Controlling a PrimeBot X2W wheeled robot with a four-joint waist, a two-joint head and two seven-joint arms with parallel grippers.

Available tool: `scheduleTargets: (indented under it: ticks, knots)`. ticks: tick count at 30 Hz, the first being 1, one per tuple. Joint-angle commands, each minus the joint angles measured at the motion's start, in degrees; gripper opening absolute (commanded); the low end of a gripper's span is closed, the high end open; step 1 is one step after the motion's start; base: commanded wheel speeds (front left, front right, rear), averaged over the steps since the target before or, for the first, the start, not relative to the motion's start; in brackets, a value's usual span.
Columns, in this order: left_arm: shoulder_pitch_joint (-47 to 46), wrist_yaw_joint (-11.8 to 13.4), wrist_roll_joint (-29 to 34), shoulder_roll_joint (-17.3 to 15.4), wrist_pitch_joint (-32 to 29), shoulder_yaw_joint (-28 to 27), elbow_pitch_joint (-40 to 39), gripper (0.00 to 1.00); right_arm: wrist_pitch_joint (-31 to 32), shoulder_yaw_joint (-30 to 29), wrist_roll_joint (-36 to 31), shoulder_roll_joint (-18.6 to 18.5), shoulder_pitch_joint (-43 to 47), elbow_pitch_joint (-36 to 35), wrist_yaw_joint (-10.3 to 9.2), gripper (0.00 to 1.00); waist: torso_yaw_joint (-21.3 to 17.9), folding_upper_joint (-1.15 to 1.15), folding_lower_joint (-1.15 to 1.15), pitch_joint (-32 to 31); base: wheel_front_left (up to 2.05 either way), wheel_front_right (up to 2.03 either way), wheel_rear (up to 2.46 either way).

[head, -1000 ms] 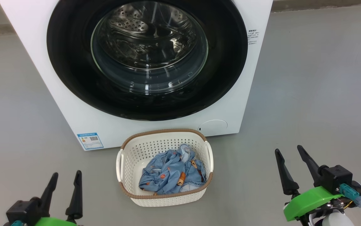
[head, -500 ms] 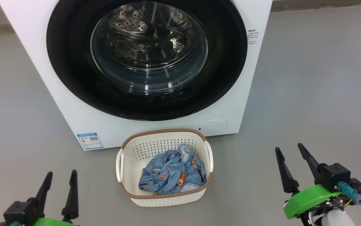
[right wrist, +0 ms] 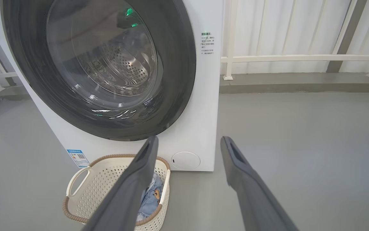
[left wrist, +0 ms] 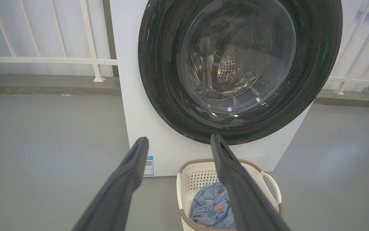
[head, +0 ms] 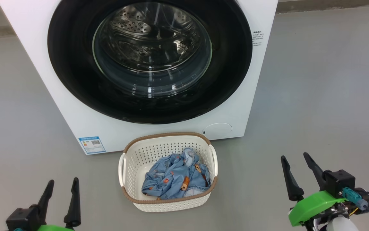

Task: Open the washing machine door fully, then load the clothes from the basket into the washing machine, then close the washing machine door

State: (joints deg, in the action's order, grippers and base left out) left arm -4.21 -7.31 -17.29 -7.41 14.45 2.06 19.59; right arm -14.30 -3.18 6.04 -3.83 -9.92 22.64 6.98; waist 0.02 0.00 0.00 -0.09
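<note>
Since the door (head: 229, 64) sits shut on the washer (head: 75, 122), w/ the basket (head: 171, 136) of clothes (head: 171, 179) just in front, opening comes 1st. The left gripper (head: 63, 180) & right gripper (head: 294, 156) both gape wide, empty. Best to hook the door's edge w/ 1 gripper, then swing it wide, clear of the basket.
</note>
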Motion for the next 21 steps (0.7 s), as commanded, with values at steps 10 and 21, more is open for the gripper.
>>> scheduleTargets:
  ticks: [10, 21]
  knots:
    - [-3.4, -0.2, 0.9, -0.7, 0.5, -2.8, -0.8, 1.0, -0.7, 0.8, -0.6, 0.3, -3.0, -2.0, 0.51, 1.0, 0.1, 0.0, 0.0, 0.0, 0.0, 0.0, 0.0]
    - [-3.0, -0.2, -2.5, -0.2, 0.5, -2.9, -2.6, 1.0, -0.7, 0.7, -0.4, 0.5, -2.9, -2.2, 0.51, 1.0, 0.1, 0.0, 0.0, 0.1, 0.0, 0.0, 0.0]
